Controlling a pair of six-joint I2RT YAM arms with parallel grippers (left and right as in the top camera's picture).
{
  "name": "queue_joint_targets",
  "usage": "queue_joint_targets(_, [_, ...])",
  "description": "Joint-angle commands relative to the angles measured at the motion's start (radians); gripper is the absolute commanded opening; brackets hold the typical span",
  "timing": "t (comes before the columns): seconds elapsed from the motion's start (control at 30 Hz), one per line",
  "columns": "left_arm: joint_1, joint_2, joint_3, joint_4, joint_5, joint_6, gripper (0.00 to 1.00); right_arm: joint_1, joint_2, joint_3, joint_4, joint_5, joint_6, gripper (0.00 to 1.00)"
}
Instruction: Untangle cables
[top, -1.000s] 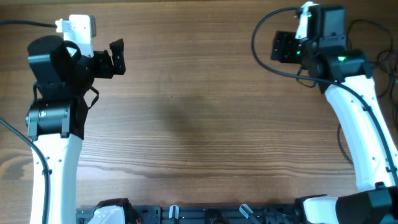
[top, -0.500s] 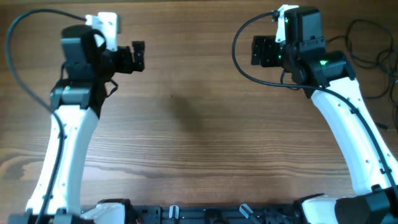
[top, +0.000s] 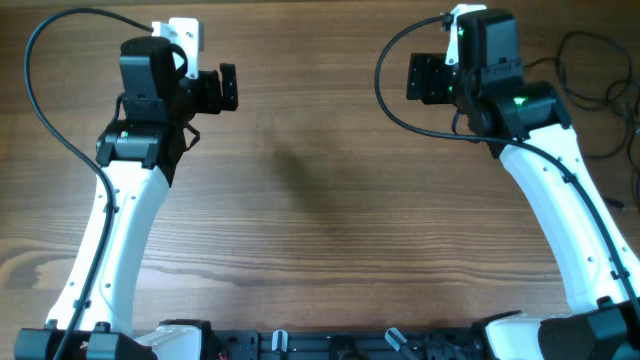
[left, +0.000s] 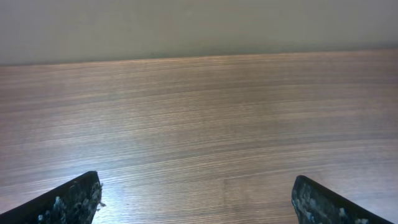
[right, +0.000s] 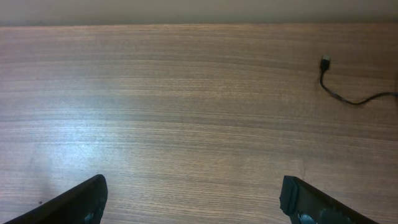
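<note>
left gripper (top: 228, 88) shifted right; cable (right: 325, 64) lies loose

Brown wood-grain tabletop (top: 320, 200) under my arms. Out at 2 o'clock a thin black cable (right: 351, 102) lies on it, ending in a small plug (right: 325, 62).

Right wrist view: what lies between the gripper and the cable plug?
Nothing: only bare wooden table separates the open right gripper from the cable plug, as the right wrist view shows.
</note>
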Motion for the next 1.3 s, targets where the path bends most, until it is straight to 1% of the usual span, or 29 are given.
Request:
queue_joint_targets(0.0, [-0.002,-0.006,-0.003,0.005,-0.035,-0.017,1.00,0.007,-0.018,0.023,0.009,0.021,0.005,0.98])
queue_joint_targets(0.47, [-0.002,-0.006,-0.003,-0.019,-0.035,-0.017,1.00,0.007,-0.018,0.023,-0.002,0.021,0.011,1.00])
queue_joint_targets(1.27, [-0.002,-0.006,-0.003,-0.026,-0.035,-0.017,1.00,0.007,-0.018,0.022,-0.002,0.021,0.011,1.00])
